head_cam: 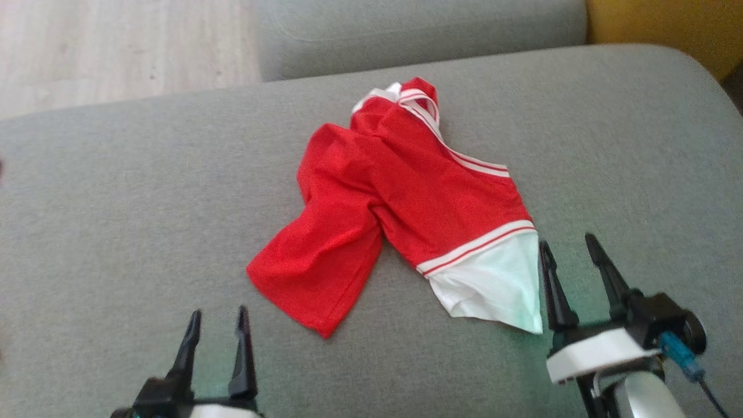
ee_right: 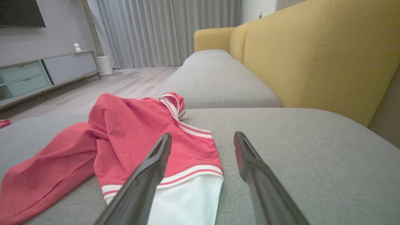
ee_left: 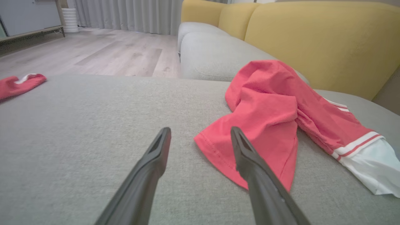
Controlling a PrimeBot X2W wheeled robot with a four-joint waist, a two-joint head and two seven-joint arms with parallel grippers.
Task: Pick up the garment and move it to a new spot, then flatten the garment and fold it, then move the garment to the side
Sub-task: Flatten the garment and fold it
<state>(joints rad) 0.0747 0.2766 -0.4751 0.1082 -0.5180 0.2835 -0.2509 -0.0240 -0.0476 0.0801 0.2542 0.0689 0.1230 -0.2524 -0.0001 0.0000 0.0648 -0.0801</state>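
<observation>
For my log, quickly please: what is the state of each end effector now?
Left end effector: open, holding nothing.
Right end effector: open, holding nothing.

The head camera looks steeply down from above onto the grey sofa cushion [head_cam: 116, 203], with the garment [head_cam: 400, 197] mid-frame. The left wrist camera sits low and close over the cushion, facing along the left gripper [ee_left: 200, 129] toward the far side, with the garment on its right. The right wrist camera, equally low, looks along the right gripper [ee_right: 203, 135], with the garment on its left. Both wrist views share the garment, the yellow backrest [ee_right: 312, 62] and the wooden floor [ee_left: 109, 53].
</observation>
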